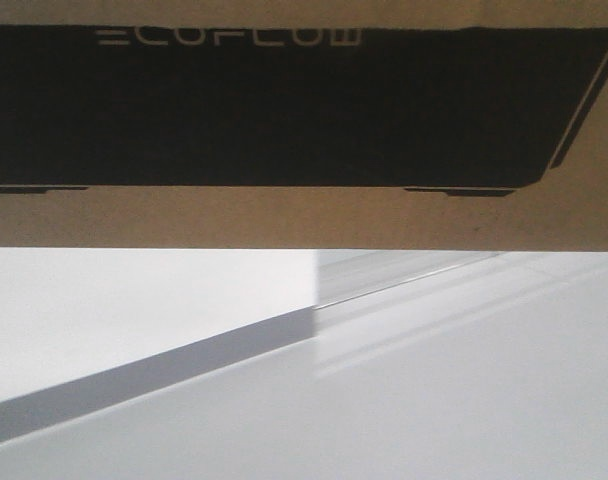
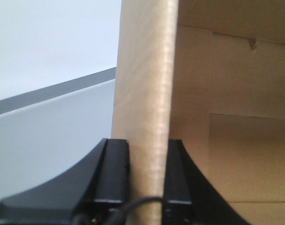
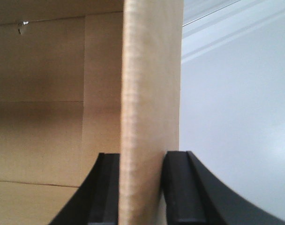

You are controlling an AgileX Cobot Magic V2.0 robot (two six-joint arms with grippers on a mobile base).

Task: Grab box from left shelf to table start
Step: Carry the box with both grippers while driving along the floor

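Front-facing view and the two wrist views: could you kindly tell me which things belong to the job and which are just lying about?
Job: ECOFLOW cardboard box; left gripper and right gripper, jaws shut on the box's walls.
Lying about: only a grey strip across the white, too plain to identify.

Matt cardboard box [image 1: 304,215]; smooth pale floor [image 1: 434,400]
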